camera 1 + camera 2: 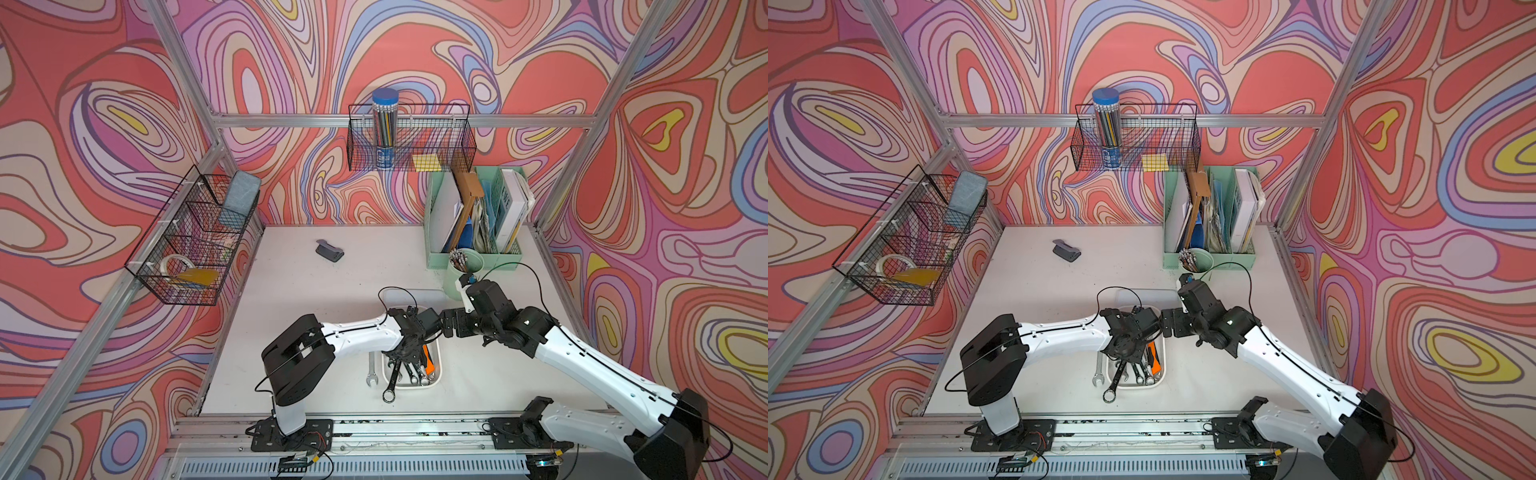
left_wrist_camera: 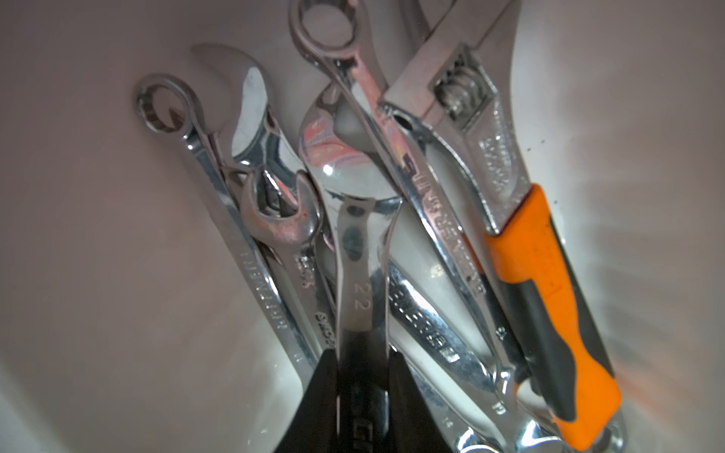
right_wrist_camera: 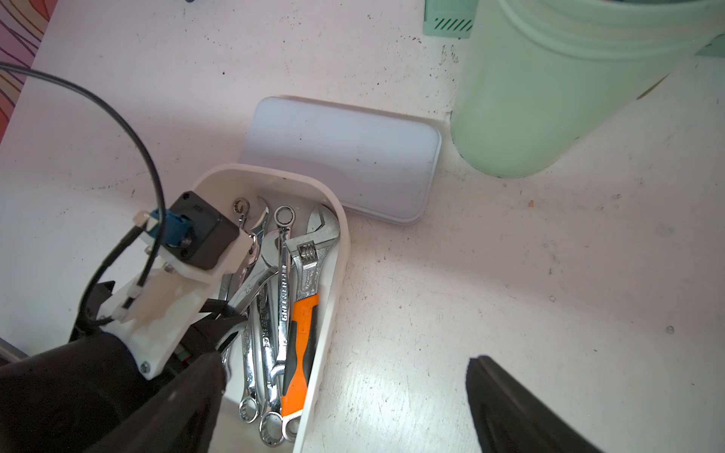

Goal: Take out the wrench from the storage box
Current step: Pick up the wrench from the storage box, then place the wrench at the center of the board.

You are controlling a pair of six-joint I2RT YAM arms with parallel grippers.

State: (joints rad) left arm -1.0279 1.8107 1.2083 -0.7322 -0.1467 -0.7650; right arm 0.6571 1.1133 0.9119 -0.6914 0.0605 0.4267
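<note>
Status at the box: the shallow white plastic storage box (image 3: 336,282) with rounded corners sits on the pale surface (image 1: 311,299) between the two arms, uncovered. Its flat white rounded lid (image 3: 341,164) lies just beyond the far end, leaving the top free for a straight reach down.

Left hand (image 2: 361,353) is inside the box, black fingers (image 2: 314,404) pressed to either side of the shank of the long chrome combination wrench stamped 22 (image 2: 355,274). No gap shows between fingers and steel, so I read it as clenched on that wrench. It rides on top of the pile, crossing the others; I take that as the reason to choose it, since nothing pins it. The grip sits on the narrow shank behind the open-jaw head, slim enough to fit between the fingers.

In both top views a ring end (image 1: 390,389) pokes past the box's near rim. It is probably the same wrench, though the hand hides the join. Not out yet.

The orange-and-black-handled adjustable wrench (image 2: 549,298) lies along the wall on the right arm's side, clear of the grip. A slim chrome open-end wrench (image 1: 371,370) lies on the surface just beside the box.

Right hand (image 3: 345,361) hangs over the surface just right of the box, fingers spread wide, holding nothing. I judge it is placed off the pile to leave the lift path free.

Risk: neighbours touching the 22 may drag along.
</note>
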